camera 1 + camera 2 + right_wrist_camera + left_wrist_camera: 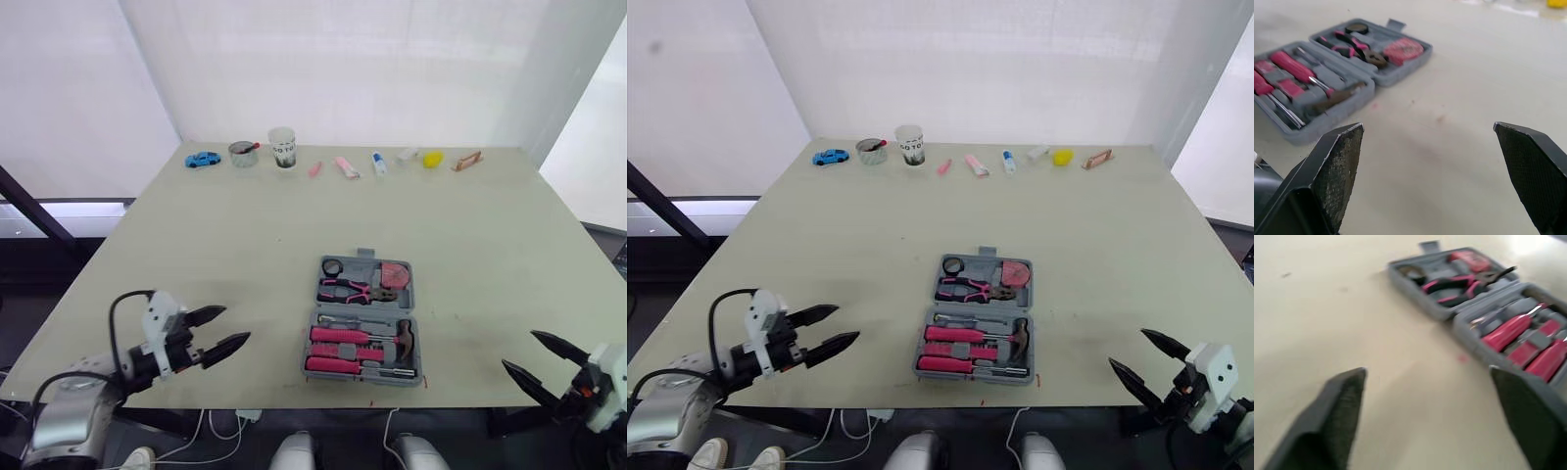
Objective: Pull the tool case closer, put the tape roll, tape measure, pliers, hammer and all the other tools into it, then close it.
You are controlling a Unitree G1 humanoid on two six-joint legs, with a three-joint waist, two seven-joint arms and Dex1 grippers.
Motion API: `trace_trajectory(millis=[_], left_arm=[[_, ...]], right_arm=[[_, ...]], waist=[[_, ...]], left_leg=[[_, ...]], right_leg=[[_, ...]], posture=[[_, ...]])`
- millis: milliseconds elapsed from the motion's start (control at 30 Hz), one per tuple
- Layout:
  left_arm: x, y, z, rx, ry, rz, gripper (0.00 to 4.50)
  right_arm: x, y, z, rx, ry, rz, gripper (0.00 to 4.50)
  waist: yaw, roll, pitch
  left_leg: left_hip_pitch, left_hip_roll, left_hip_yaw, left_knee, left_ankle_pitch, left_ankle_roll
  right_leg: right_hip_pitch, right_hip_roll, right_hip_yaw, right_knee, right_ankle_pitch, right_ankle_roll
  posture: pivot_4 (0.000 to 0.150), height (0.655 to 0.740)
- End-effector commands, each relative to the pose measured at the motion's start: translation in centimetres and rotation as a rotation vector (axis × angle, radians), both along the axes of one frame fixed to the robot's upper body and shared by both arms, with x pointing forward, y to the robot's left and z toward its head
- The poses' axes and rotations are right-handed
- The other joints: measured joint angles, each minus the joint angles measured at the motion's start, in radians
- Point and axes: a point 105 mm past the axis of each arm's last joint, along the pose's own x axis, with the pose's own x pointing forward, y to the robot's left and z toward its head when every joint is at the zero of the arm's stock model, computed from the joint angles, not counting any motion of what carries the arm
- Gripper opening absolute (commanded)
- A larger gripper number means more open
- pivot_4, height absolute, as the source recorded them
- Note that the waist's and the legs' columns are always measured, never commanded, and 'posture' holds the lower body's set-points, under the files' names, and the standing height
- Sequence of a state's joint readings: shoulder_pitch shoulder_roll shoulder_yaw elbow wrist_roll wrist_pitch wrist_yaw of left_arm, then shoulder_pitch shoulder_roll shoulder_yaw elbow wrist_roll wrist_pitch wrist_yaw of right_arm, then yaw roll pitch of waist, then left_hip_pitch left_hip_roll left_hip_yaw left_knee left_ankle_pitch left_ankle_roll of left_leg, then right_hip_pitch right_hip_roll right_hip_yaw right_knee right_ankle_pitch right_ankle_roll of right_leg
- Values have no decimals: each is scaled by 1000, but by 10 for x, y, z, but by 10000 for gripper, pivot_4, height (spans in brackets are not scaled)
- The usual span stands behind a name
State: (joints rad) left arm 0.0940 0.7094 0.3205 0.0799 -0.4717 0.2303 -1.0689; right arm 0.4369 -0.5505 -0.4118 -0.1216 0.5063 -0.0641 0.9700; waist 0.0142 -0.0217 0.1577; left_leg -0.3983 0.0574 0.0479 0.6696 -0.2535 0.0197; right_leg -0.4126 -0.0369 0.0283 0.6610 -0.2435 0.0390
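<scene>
One tool case [362, 323], open, near table [490, 245] edge between left gripper [235, 324] and right gripper [519, 349], both spread wide, empty. Inside: one pliers [348, 288], one hammer [405, 336], one tape measure [394, 273]. Eye views add nine oddments [347, 166] at far edge.

The tool case [307, 354], between the black-fingered left gripper [237, 323] and right gripper [519, 349], is grey; it holds pink-handled screwdrivers [338, 335], pink-and-black pliers [348, 289], a pink tape measure [395, 273], a black tape roll [332, 266] and a dark-headed hammer [404, 336]. The table [245, 225] is pale beige-green. Far beyond the left gripper are a blue toy car [203, 159] and a white cup [283, 147] with dark lettering; far beyond the right gripper is a yellow object [432, 159].
</scene>
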Motion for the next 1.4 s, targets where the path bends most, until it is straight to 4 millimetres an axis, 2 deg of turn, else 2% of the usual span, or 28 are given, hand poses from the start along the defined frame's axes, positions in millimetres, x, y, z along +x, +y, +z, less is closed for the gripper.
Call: trace_trajectory(millis=[33,133,367,500,567,633,667,733,800,833,867,900,933,1000,1167,1400], left_arm=[[-3,8,14,16,-59,22,44354],[-6,5,12,5,-42,14,44354],[-5,-3,5,15,-28,-7,44354],[6,-17,-4,67,-46,-49,44354],[13,-25,-7,84,-52,-71,44354],[28,-39,-10,67,-45,-131,45000],[35,-45,-11,64,-41,-160,42316],[46,-52,-15,73,-34,-196,37846],[52,-55,-19,86,-28,-225,29318],[55,-57,-22,91,-23,-240,21852],[56,-58,-24,93,-20,-249,19005],[59,-60,-27,98,-12,-266,12784],[61,-63,-30,103,-6,-283,6665],[66,-66,-33,111,4,-307,506],[77,-71,-41,136,43,-352,506],[84,-78,-47,150,69,-390,506]], right_arm=[[-4,-5,5,12,-2,-10,45000],[-7,-3,1,33,38,1,45000],[7,-3,5,1,-5,-14,45000],[24,9,8,-40,-36,30,45000],[33,21,8,-24,-22,83,45000],[46,36,2,-41,7,138,39689],[55,42,-1,-58,13,146,34028],[72,51,-4,-71,24,152,30268],[83,56,-6,-86,35,153,21250],[88,61,-9,-97,49,171,13578],[90,64,-11,-106,59,185,10862],[94,70,-13,-121,67,206,4528],[98,75,-15,-134,72,223,0],[104,84,-18,-161,83,250,0],[118,97,-31,-269,131,313,0],[122,113,-41,-309,144,370,0]], waist=[[-1,0,0],[-1,0,0],[-3,0,0],[-2,0,0],[-2,0,0],[-1,0,0],[-1,0,0],[-2,0,0],[-5,-1,0],[-6,-1,0],[-7,-1,0],[-7,-1,0],[-7,-1,0],[-7,-1,0],[-6,-1,0],[-6,-1,0]], left_leg=[[0,0,0,0,0,0],[0,1,0,0,0,0],[0,1,0,0,0,0],[0,0,0,0,0,0],[0,-1,1,0,0,0],[0,-1,2,0,0,0],[-1,-1,3,0,0,0],[-1,-1,2,-1,0,0],[-1,-2,2,0,0,0],[-1,-2,2,0,0,0],[-1,-2,2,0,0,0],[-1,-2,2,0,0,0],[-2,-2,2,0,0,0],[-2,-2,2,-1,0,0],[-3,-2,1,0,0,0],[-3,-2,1,0,0,0]], right_leg=[[0,0,0,0,0,0],[0,0,0,0,0,0],[-1,-1,1,0,0,0],[-1,-1,1,0,0,0],[-1,0,1,0,1,-1],[-1,0,0,0,2,-2],[0,2,-1,0,2,-4],[0,2,-1,0,2,-4],[-1,3,-1,0,3,-4],[0,3,0,0,3,-4],[0,3,0,0,3,-4],[0,3,0,0,3,-4],[0,3,0,0,3,-4],[-1,4,-1,0,3,-3],[-1,4,-1,0,5,0],[-1,4,-2,0,5,0]], posture=[[1500,7400],[1500,7400],[1500,7400],[1500,7400],[1500,7400],[1500,7400],[1500,7400],[1500,7400],[1500,7400],[1500,7400],[1500,7400],[1500,7400],[1500,7400],[1500,7400],[1500,7400],[1500,7400]])
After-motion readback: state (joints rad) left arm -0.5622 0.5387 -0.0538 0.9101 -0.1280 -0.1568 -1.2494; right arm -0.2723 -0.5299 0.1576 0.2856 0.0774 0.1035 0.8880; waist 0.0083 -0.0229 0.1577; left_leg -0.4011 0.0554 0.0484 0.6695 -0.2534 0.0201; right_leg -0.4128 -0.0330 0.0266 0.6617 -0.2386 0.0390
